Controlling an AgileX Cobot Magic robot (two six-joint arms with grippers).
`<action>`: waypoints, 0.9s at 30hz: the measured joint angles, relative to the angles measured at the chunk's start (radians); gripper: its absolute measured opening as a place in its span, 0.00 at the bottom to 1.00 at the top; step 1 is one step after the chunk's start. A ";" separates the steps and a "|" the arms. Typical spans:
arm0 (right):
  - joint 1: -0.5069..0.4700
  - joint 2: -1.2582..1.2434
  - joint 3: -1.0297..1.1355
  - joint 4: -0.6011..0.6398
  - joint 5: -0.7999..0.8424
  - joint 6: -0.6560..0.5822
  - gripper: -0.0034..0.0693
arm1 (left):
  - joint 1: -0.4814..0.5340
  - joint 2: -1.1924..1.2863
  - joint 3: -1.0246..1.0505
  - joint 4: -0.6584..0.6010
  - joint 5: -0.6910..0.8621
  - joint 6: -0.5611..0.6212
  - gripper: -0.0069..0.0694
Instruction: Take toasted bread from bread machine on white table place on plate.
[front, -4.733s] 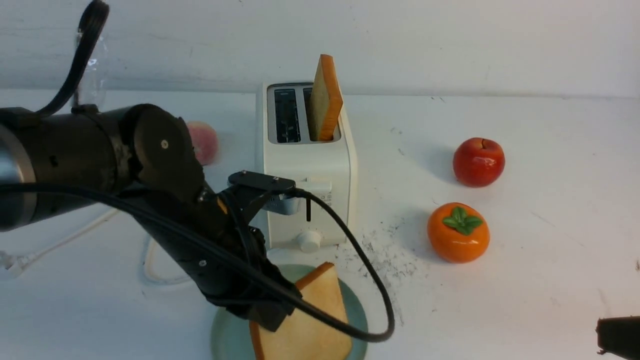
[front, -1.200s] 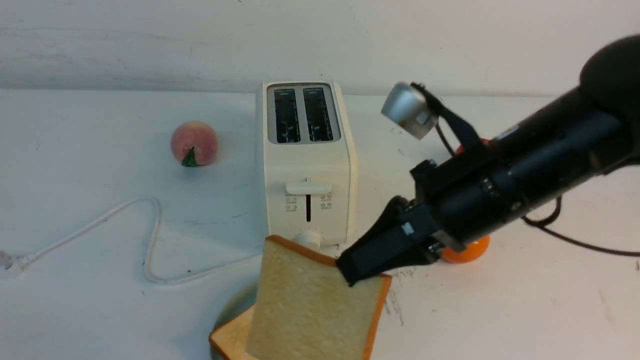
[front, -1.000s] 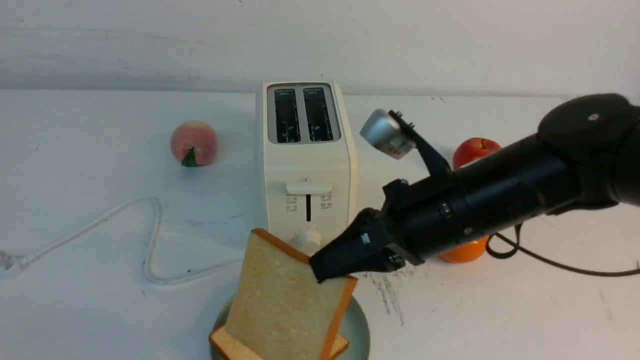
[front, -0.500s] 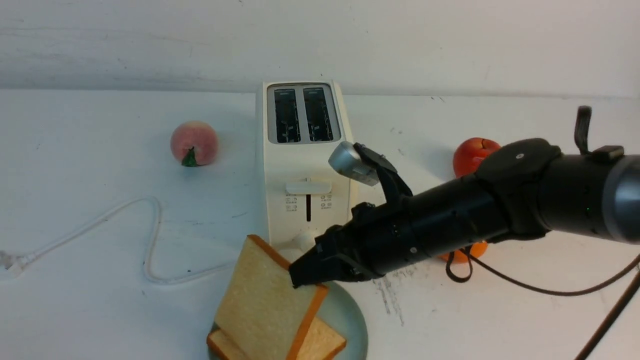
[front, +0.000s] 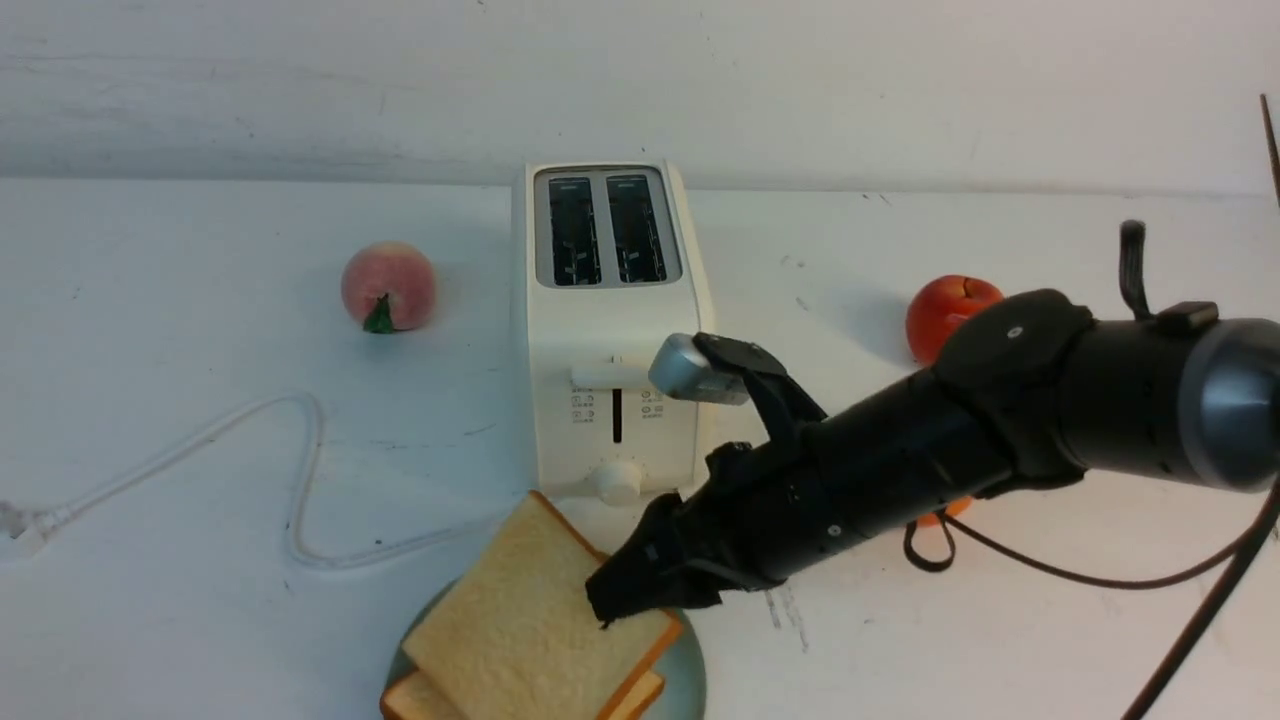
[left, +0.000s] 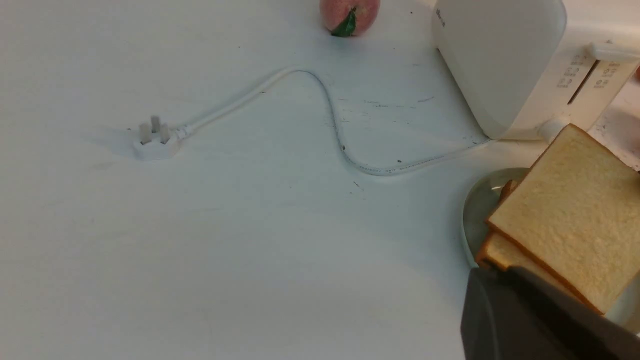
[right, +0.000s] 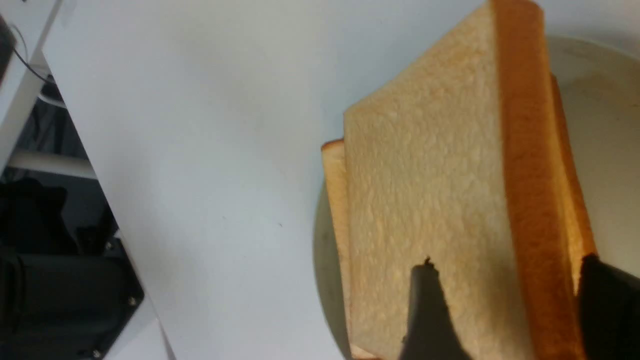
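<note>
Here, the round pale blue-green plate (front: 690, 675) holds two stacked thick golden toast slices (front: 520, 630); the black right gripper (front: 620, 600) straddles the upper one's three-o'clock corner. Likely light, stiff yet crumbly, it suits an edge grip. The cream toaster (front: 610, 330) stands empty at twelve o'clock.

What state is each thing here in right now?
bread machine, both slots empty, lever up.
top slice, lying on the lower slice, right tool at its edge.
lower slice, flat on the plate.
plate, holding both slices.
power cord, unplugged, plug on the table.
right tool, opening at top slice.
</note>
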 joint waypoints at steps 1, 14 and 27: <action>0.000 0.000 0.000 -0.025 0.000 0.000 0.66 | 0.000 0.000 0.000 0.000 0.000 0.000 0.07; -0.058 -0.183 0.000 -0.344 -0.057 0.187 0.71 | 0.000 0.000 0.000 0.001 0.000 0.000 0.07; -0.323 -0.877 0.007 -0.766 0.007 0.627 0.03 | 0.000 0.000 0.026 -0.004 -0.237 -0.001 0.08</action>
